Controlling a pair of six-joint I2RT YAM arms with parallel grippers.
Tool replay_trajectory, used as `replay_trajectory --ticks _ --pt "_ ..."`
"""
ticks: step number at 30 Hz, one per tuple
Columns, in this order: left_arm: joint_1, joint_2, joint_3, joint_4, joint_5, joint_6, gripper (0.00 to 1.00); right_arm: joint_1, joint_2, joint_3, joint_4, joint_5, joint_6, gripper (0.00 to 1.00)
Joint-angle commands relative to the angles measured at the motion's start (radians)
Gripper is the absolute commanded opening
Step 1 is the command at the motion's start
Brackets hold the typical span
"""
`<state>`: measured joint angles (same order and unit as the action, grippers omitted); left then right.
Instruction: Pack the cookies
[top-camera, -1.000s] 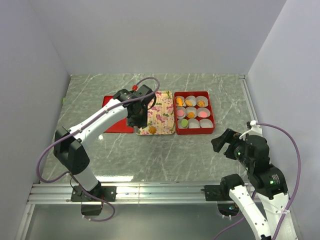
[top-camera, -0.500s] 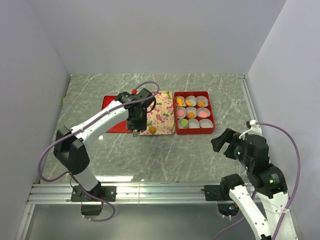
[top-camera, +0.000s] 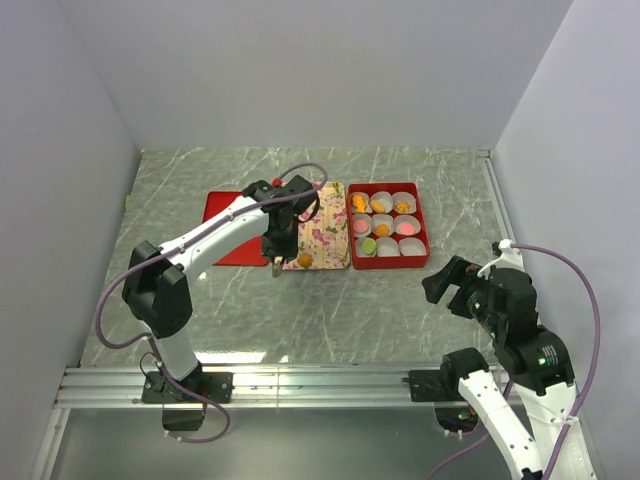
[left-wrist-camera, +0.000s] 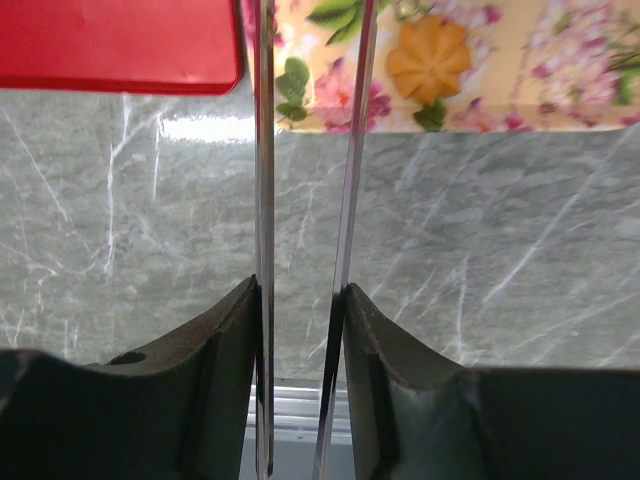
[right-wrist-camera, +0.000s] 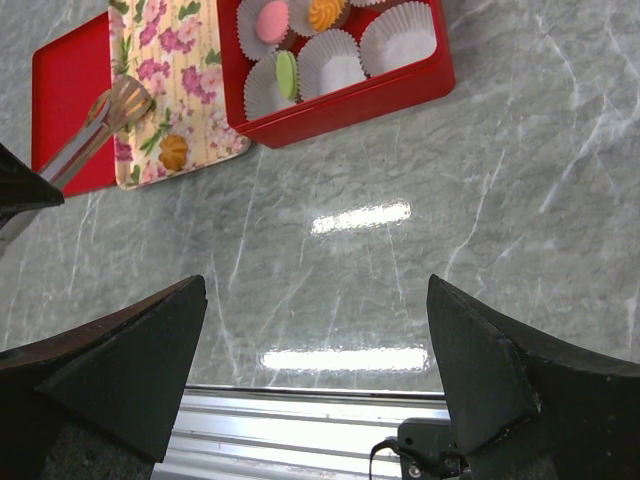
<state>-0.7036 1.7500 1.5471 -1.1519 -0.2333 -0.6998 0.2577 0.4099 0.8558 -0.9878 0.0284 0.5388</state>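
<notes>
Left claw (left-wrist-camera: 300, 295) partly closed, pinching metal tongs (left-wrist-camera: 262, 150); tips apparently over near edge of floral tray (top-camera: 328, 240). One orange cookie (left-wrist-camera: 428, 60) on tray beside tongs, other cookies (top-camera: 372, 228) in red box (top-camera: 388, 264). Right claw (right-wrist-camera: 316, 290) wide open, empty.

The top camera looks down from high at the near side onto the whole table (top-camera: 330, 310). The left wrist camera is near the tray (left-wrist-camera: 560, 60) and cookie (left-wrist-camera: 428, 60); the right wrist camera shows both from farther.
</notes>
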Motion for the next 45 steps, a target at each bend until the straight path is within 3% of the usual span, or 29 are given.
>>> replay_trajectory --ticks 1,10,21,45 --pt "-0.004 -0.009 0.089 0.001 -0.003 0.014 0.37 0.006 0.007 -0.008 0.032 0.019 0.004 0.97" --pt "-0.037 0.057 0.346 -0.045 0.017 0.060 0.33 0.006 0.003 -0.008 0.034 0.024 0.007 0.97" --pt "-0.217 0.250 0.655 -0.022 0.124 0.094 0.33 0.006 -0.002 -0.006 0.031 0.031 0.012 0.97" --pt "-0.266 0.338 0.651 0.073 0.201 0.080 0.37 0.005 0.010 -0.008 0.032 0.021 0.004 0.97"
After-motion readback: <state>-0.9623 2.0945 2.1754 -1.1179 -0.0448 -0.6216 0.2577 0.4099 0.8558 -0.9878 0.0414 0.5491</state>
